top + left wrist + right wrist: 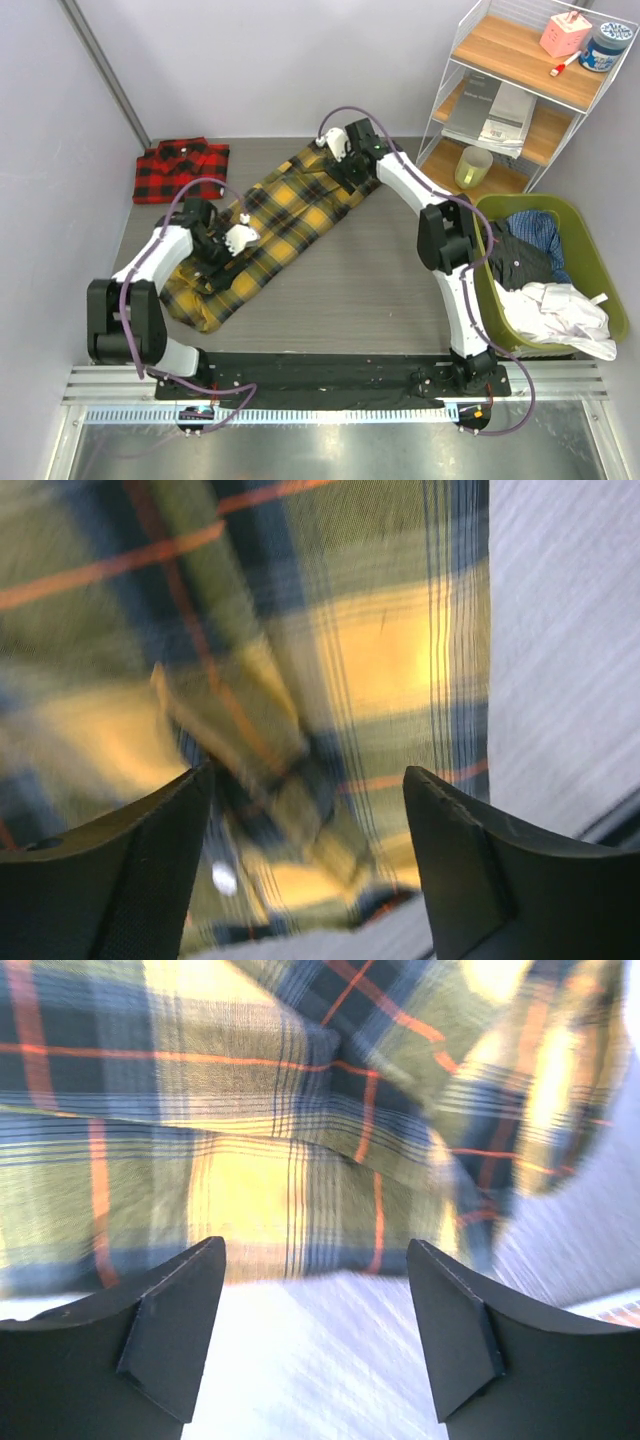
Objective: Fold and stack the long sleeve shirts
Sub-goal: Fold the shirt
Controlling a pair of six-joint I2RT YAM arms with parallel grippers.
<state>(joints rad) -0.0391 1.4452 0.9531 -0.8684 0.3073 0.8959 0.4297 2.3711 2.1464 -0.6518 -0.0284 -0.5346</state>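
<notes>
- Yellow-and-black check shirt (285, 215) lies as a long diagonal strip; the red shirt (180, 168) sits folded, apart from its far-left side.
- Left gripper (305, 780) hovers toward its near end and right gripper (315, 1250) at its far end, both spread and empty.
- Best pinch matching corners, through every layer.

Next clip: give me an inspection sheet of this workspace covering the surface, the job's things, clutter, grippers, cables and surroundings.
Surface: grey-brown table.
Job's things: yellow-and-black shirt laid out diagonally as a long strip; red-and-black shirt folded at the far left corner.
Clutter: nothing seen on the table.
Grippers: left gripper open above the yellow-and-black shirt's near part; right gripper open at its far edge; neither holds anything.
Cables: purple cables looped along both arms.
Surroundings: wire shelf with small items; green basket of clothes on the right.
</notes>
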